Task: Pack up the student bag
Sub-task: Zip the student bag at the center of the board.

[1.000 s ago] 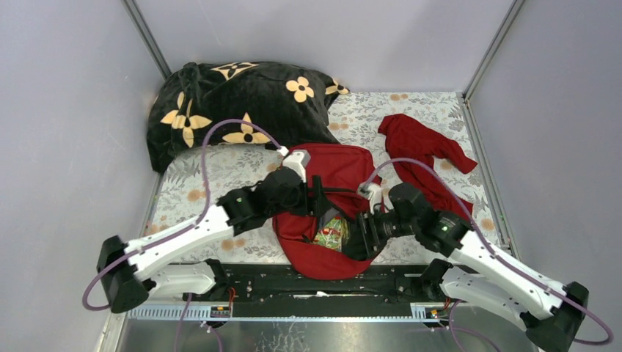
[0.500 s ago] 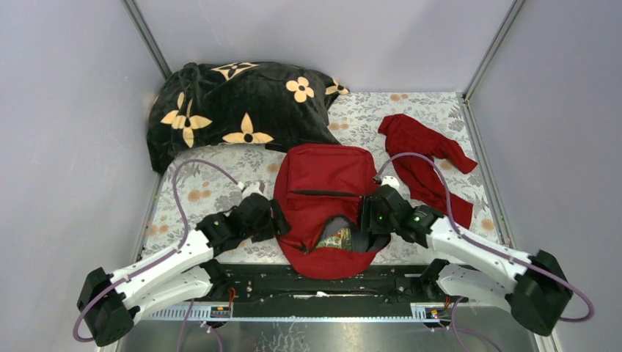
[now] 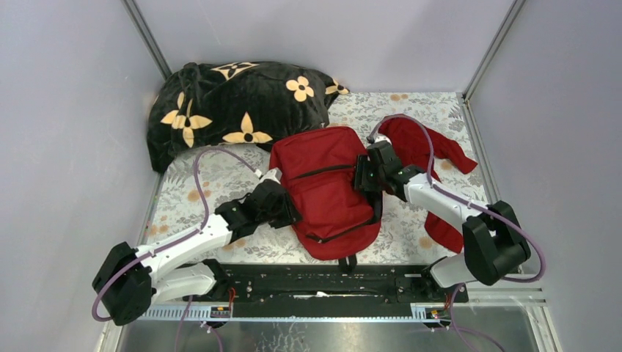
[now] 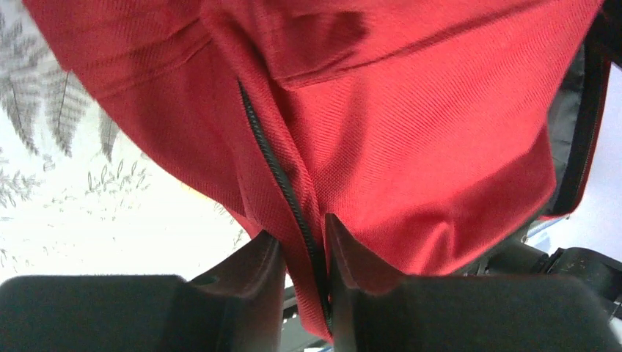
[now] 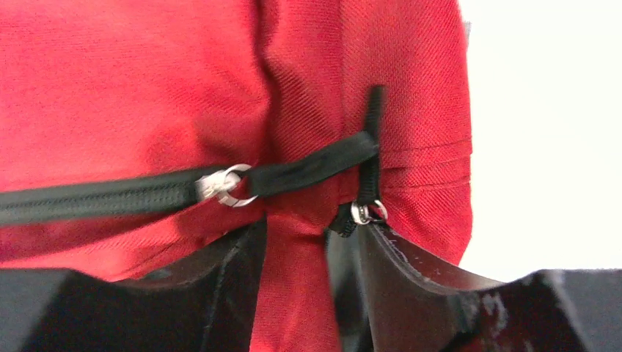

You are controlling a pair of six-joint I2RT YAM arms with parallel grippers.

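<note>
- Most of the packing looks done, as far as I can judge. The student bag point(image 3: 326, 187) lies flat in the middle of the desk point(image 3: 367, 110). Its black zipper lines look run shut and nothing shows inside.
- Little seems left. Both arms are on the bag, which suggests a last tug on a zipper or a shift of the bag. Whether anything outside it is still meant to go in, I cannot tell.
- One desk, under a pale leaf-patterned cover.
- One black blanket point(image 3: 235, 103) with orange flowers, heaped at 11 o'clock and well apart from the tools.
- One student bag, dark red, with its rounded end toward 6 o'clock.
- One limp red garment point(image 3: 444, 147) at 2 to 3 o'clock, outside the bag and partly hidden under the right arm.
- Two arms, one tool each.
- The left tool point(image 4: 304, 257) is at the bag's 8 o'clock edge. It is clamped on a fold of the red fabric, with a zipper line running between its fingers point(image 4: 257, 275).
- The right tool point(image 5: 293, 257) is at the bag's 2 o'clock edge. It appears half open over a ridge of the same fabric, just below a zipper.
- Two small metal rings in the right wrist view: one on the zipper pull point(image 5: 227, 187) and a second ring point(image 5: 367, 213) beside the right-hand finger.
</note>
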